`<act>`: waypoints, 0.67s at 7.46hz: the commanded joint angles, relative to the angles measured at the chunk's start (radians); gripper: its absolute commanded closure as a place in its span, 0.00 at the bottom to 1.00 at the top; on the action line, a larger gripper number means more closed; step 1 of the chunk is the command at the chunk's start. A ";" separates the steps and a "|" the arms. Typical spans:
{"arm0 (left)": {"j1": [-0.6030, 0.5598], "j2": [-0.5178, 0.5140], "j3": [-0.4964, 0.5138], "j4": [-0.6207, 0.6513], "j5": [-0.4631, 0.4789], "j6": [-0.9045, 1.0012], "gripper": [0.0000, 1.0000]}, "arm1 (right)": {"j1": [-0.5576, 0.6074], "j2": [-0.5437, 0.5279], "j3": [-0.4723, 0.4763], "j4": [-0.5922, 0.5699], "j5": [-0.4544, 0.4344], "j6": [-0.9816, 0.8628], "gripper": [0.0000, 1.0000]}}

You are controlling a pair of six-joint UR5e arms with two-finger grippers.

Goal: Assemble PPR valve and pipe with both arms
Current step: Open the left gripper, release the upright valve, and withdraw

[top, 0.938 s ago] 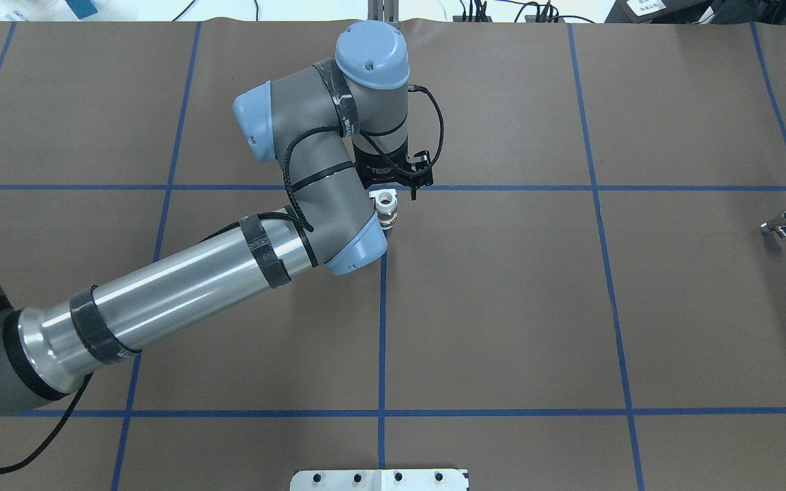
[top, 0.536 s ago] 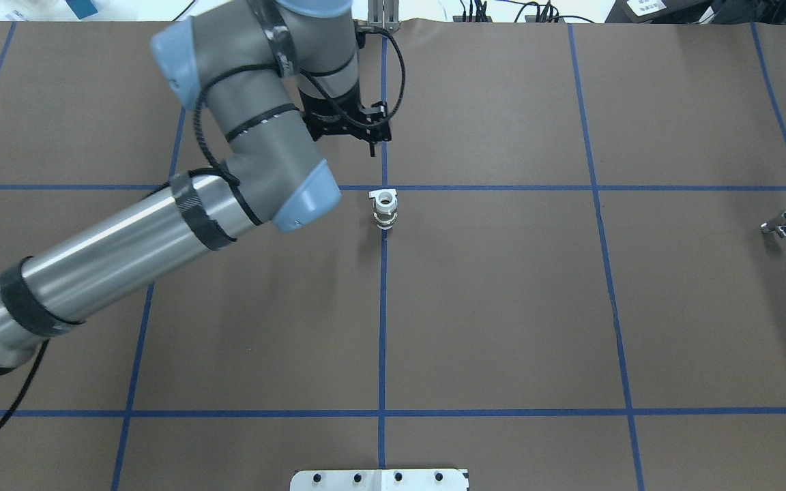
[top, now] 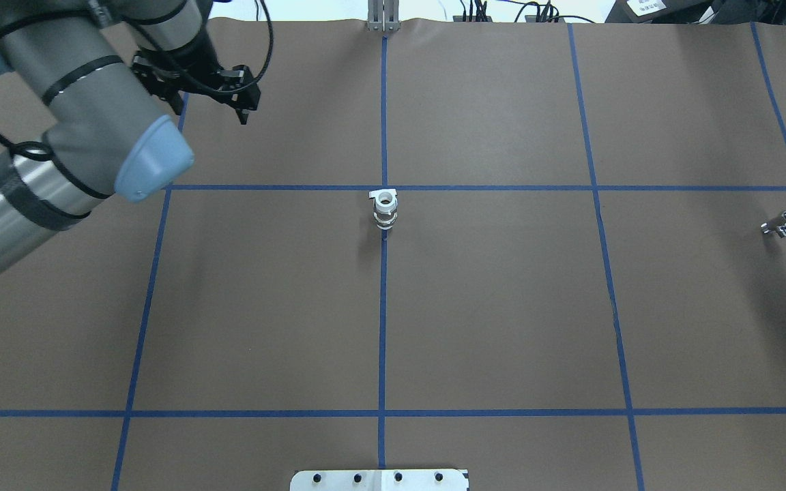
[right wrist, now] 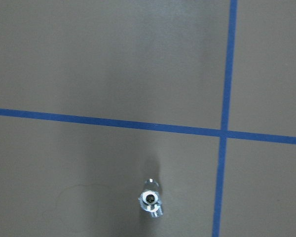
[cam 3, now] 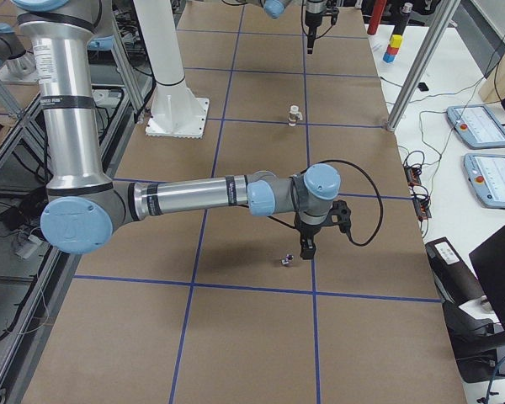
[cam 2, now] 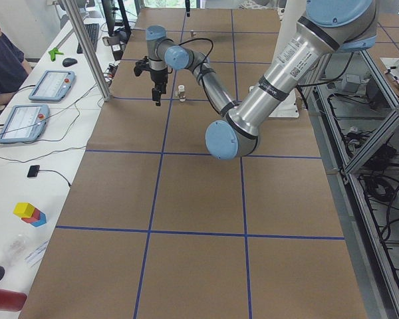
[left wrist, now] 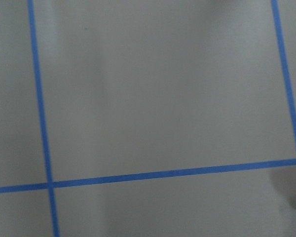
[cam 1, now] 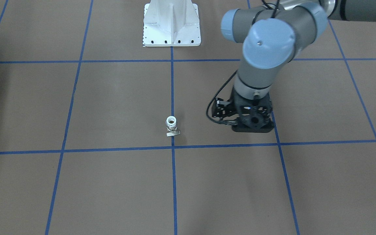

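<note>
The valve [top: 384,208] stood upright on the table [top: 502,307], just beside a crossing of the blue tape lines [top: 384,136]. My left pincer [top: 241,109] hung well off to the side, touching nothing. Its jaws stood wide open. The pipe [right wrist: 151,200] lay far out on my right, dark opening up. My right pincer [cam 3: 308,249] hovered some way off from it, its jaws wide open. I judged the valve light, stiff and easily toppled, best gripped across its white body below the open mouth. The pipe looked hard and slick, so I would pinch it squarely across its barrel.
</note>
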 commanded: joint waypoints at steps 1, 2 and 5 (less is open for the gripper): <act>-0.009 0.032 -0.023 0.004 -0.001 0.026 0.00 | -0.059 0.007 -0.037 0.068 -0.003 0.001 0.00; -0.004 0.036 -0.023 0.004 -0.002 0.025 0.00 | -0.064 -0.013 -0.099 0.178 -0.004 -0.003 0.00; -0.003 0.036 -0.024 0.004 -0.002 0.023 0.00 | -0.103 -0.026 -0.230 0.377 -0.030 0.003 0.00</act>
